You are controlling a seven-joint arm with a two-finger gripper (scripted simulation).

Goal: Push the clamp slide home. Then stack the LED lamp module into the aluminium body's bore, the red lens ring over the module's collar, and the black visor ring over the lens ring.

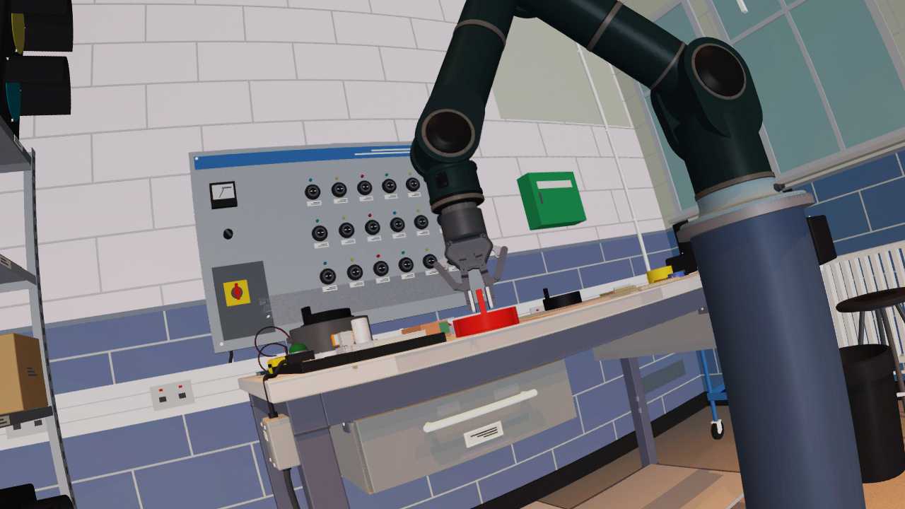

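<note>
The aluminium body stands at the left end of the bench, partly hidden behind the white clamp slide and the black fixture base. A black module sits on top of the body. The red lens ring lies on the bench at mid-table, with a thin red handle standing up from it. My gripper is straight above the ring, around that handle, and it is open, holding nothing. The black visor ring lies further right, apart from the red ring.
The grey control panel stands against the wall behind the bench. A green wall box hangs to the right. The robot's blue pedestal fills the right foreground. A yellow tape roll lies at the bench's far end.
</note>
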